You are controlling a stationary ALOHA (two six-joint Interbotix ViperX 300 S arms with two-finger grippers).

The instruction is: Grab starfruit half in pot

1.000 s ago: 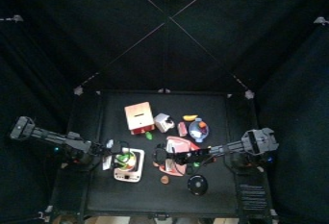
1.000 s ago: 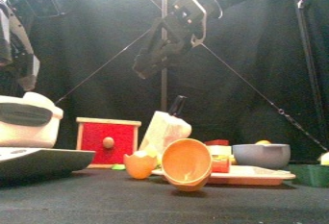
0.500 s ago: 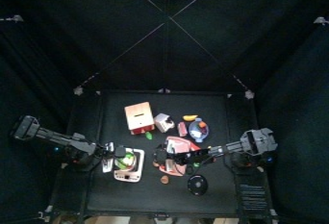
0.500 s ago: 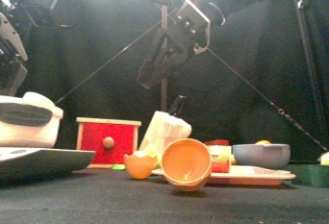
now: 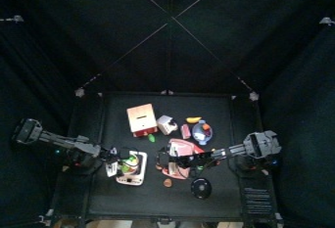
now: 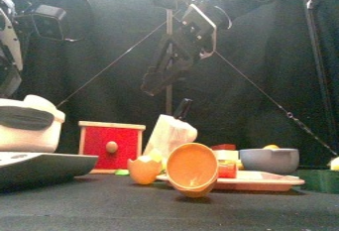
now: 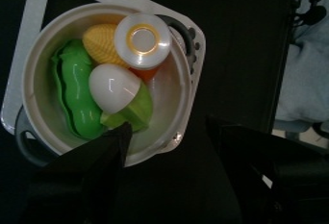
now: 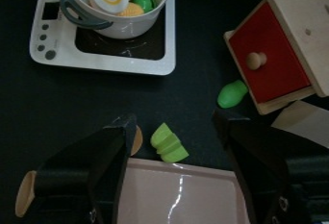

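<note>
The left end effector hovers over the pot, jaws wide apart and empty: the approach. The starfruit half lies inside among other toy food. Next it should descend and straddle it. The right end effector hangs apart, empty. Black counter, black curtains.

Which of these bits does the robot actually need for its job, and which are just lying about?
Needed: starfruit half, pot, left gripper, open above it.
Lying about: red box, orange bowl, green piece on the table, egg half in the pot.
</note>
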